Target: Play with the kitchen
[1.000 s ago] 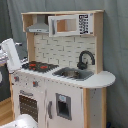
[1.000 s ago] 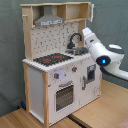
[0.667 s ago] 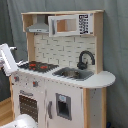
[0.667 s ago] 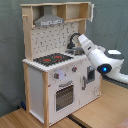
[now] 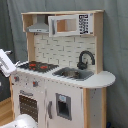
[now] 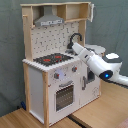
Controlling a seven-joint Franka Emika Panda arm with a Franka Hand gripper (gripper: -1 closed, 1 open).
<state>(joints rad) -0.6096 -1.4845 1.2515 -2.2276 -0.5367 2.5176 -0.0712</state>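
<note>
One boxy white-and-wood kitchen [image 6: 52, 75] stands here; the glossy rounded arm [image 6: 95, 62] reaches its hob [image 6: 52, 59] from three o'clock, jaws' state unclear.

Arm: my white arm [image 6: 97, 60] stretches in from the second exterior view's right, blue light glowing on its joint.
Gripper: I can't make out the fingers.

White, glossy arm [image 6: 97, 61] of rounded, tubular segments in the second exterior view. Bulbous joint housing [image 6: 107, 72] with a glowing blue light on its face. Dark seam lines between segments, a dark band under the lit joint. In the first exterior view, a white, blocky end piece [image 5: 6, 62] with grey edges, and a rounded white part at the bottom left.
</note>
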